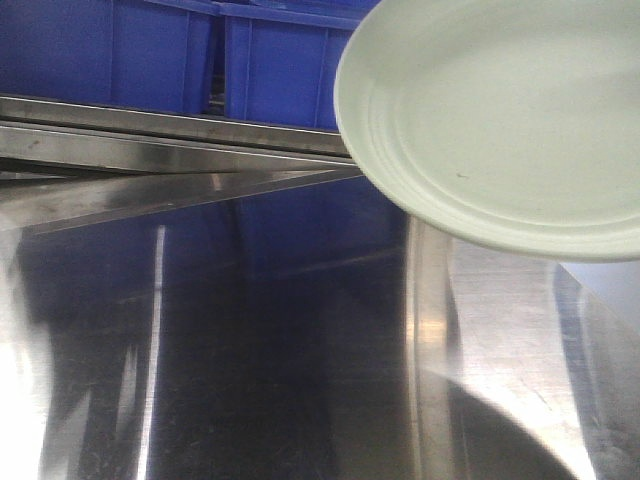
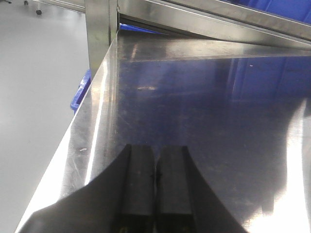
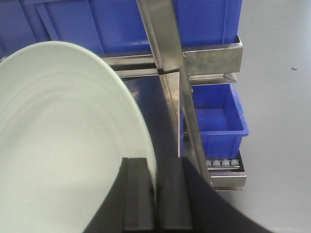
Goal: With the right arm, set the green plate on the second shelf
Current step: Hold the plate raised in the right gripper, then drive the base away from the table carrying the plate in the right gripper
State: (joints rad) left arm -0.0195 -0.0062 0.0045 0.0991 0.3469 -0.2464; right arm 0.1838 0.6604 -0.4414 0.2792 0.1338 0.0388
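- Shelf (image 1: 250,360) of brushed steel: a broad, mirror-bright surface that fills most of the front view, with blue reflections across it.
- Blue crates (image 1: 150,50) stand in a row on the level above, behind a steel rail.
- Green plate (image 3: 63,145): round and shallow, pale sage, matte, with faint concentric rings stepping up to a raised rim. A tiny dark speck marks its face. It hangs tilted in the air at the upper right of the front view (image 1: 500,110), over the right part of the shelf and in front of the crates. A dark rounded shadow lies on the steel below it.
- Steel post (image 3: 163,39): upright, just right of the plate's edge in the right wrist view.
- Small blue bin (image 3: 218,114) sits low beside that post.
- Right gripper (image 3: 155,174): its two black fingers are closed on the plate's rim, which is pinched in the narrow gap between them.
- Left gripper (image 2: 155,184): its black fingers are pressed together with nothing between them, low over the shelf near its left edge.
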